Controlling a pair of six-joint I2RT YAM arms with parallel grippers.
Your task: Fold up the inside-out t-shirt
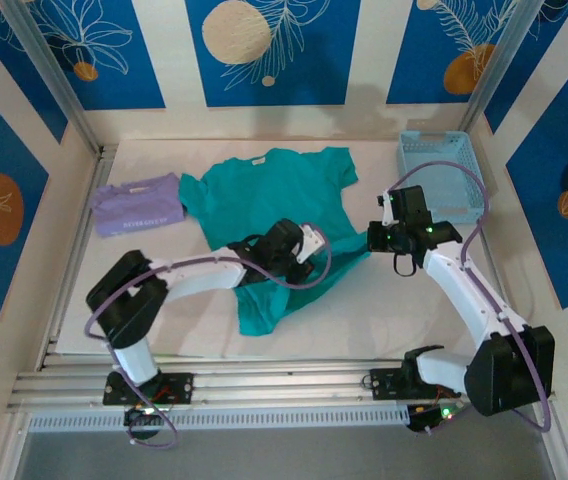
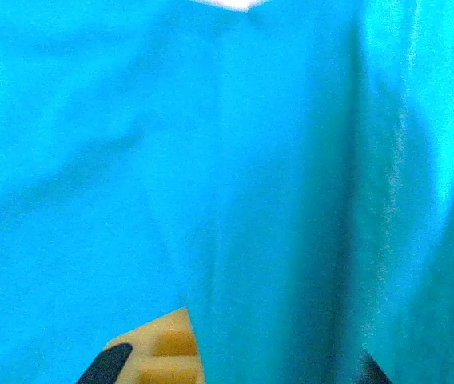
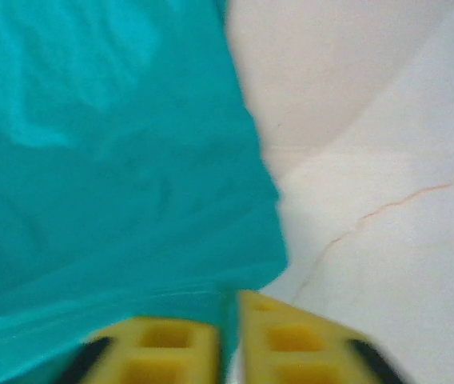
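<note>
From above, we see the inside-out t-shirt (image 1: pixel 269 190) lying on the white worktop (image 1: pixel 384 310), roughly in the middle. Its collar is toward the far side, and its lower part is bunched into a narrow tail that trails toward the near edge. A folded lavender garment (image 1: pixel 139 207) sits just beside its left sleeve. A pale blue basket (image 1: pixel 442 170) stands well apart at the far right. The left pincer (image 1: pixel 312 250) rests on the shirt's lower right part. The right pincer (image 1: pixel 372 240) is at the shirt's right edge, pointing toward it.

In the left wrist view, we see teal fabric (image 2: pixel 211 176) spread close under the camera, with soft creases and a sliver of worktop (image 2: pixel 227 3) at the top. One yellow pad (image 2: pixel 163 352) of the left pincer (image 2: pixel 263 364) shows at the bottom, and the cloth lies over the space beside it. We take this pincer as clenched on the shirt.

In the blurred right wrist view, the shirt (image 3: pixel 107 160) covers the left half and bare worktop (image 3: pixel 371 160) the right. The right pincer (image 3: pixel 231 336) has its two yellow pads (image 3: pixel 163 344) almost together. A thin strip of the shirt's edge shows beyond the gap between them, but the pincer is opening and holds nothing.
</note>
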